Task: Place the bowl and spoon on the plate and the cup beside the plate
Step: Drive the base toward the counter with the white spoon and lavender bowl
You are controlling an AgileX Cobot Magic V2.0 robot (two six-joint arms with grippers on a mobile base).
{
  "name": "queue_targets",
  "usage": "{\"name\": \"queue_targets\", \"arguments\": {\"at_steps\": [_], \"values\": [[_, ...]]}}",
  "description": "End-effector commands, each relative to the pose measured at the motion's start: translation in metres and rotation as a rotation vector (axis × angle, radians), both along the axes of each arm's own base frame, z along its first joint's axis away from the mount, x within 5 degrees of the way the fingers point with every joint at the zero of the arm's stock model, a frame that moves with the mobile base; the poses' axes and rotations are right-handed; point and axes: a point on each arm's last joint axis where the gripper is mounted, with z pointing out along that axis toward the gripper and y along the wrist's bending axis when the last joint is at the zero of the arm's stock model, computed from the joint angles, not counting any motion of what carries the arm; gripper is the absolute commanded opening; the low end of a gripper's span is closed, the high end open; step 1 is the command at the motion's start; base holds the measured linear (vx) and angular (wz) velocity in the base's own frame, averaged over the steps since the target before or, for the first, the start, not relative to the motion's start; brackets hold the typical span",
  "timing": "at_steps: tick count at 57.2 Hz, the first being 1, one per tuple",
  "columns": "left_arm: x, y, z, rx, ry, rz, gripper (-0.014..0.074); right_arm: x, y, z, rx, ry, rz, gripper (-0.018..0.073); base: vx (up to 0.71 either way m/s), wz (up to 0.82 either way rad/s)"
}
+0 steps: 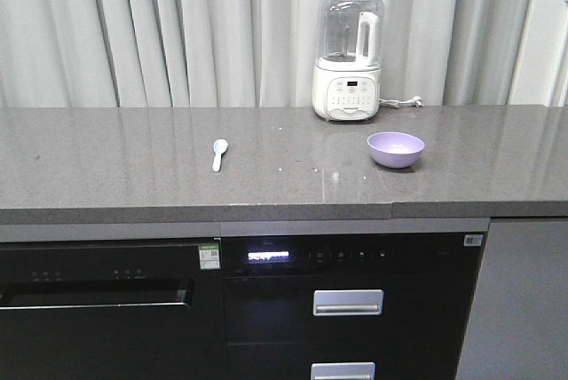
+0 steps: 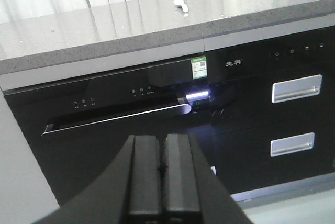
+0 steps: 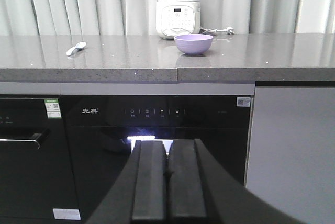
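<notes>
Jaws together in wrist views, spoon [image 1: 219, 154], bowl [image 1: 396, 148], whole blender [image 1: 348, 56] from front

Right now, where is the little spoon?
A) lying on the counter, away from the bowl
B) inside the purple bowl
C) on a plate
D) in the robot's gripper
A: the spoon lies flat on the grey countertop, well apart from the purple bowl, which is empty.
</notes>
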Motion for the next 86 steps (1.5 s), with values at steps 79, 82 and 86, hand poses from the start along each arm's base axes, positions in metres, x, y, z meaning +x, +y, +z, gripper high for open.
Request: {"name": "queue_targets", "arguments": {"at_steps": [79,82,86], "values": [[-0.0007,-0.0003,0.016,-0.014,-0.108,-0.005,-0.0003,-0.0003,0.0,0.0076,0.004,-0.091,0.0,-0.0008,0.38,0.0],[-0.0007,-0.0003,0.016,-0.014,-0.108,-0.005,-0.0003,-0.0003,0.0,0.0076,0.004,-0.091,0.0,-0.0008,0.23,-0.01],[-0.0007,-0.0003,0.016,-0.014,-0.108,-0.005,-0.0003,-0.0003,0.0,0.0076,0.004,-0.091,0.0,-0.0008,0.18,0.0]]}}
